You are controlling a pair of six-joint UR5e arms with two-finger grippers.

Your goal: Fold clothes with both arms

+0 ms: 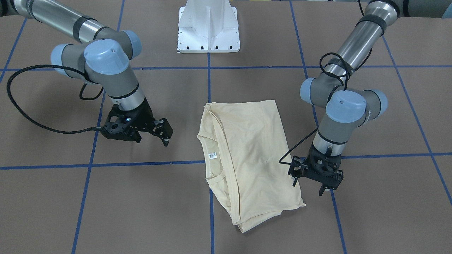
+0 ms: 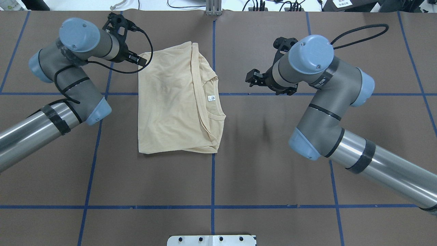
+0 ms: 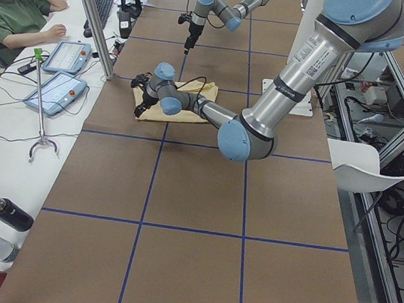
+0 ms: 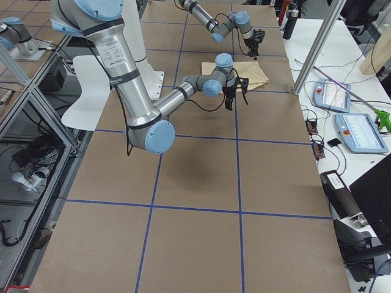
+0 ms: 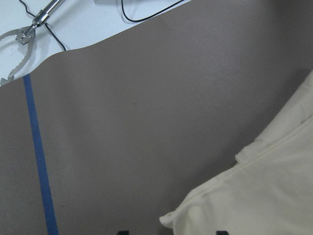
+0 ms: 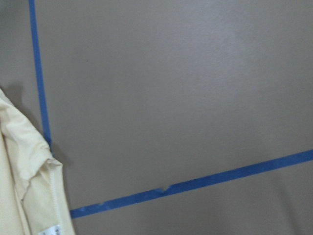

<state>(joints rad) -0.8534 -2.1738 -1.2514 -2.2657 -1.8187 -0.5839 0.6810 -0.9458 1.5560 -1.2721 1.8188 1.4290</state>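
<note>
The cream-yellow shirt (image 1: 247,155) lies folded into a rough rectangle in the middle of the table (image 2: 177,102). Its ribbed neckline and white label (image 2: 211,98) face up, and the print is hidden. My left gripper (image 1: 308,188) is open and empty, just above the table beside the shirt's far hem corner (image 2: 135,58). The left wrist view shows that corner (image 5: 254,196). My right gripper (image 1: 152,141) is open and empty. It hovers apart from the shirt on the neckline side (image 2: 252,79). The right wrist view shows only the shirt's edge (image 6: 19,161).
The white pedestal base (image 1: 209,28) stands at the robot's side of the table. Blue tape lines (image 2: 213,177) cross the brown table. Beyond the far edge, an operator (image 3: 15,12) sits at a white bench with tablets (image 3: 56,91) and bottles (image 3: 6,213).
</note>
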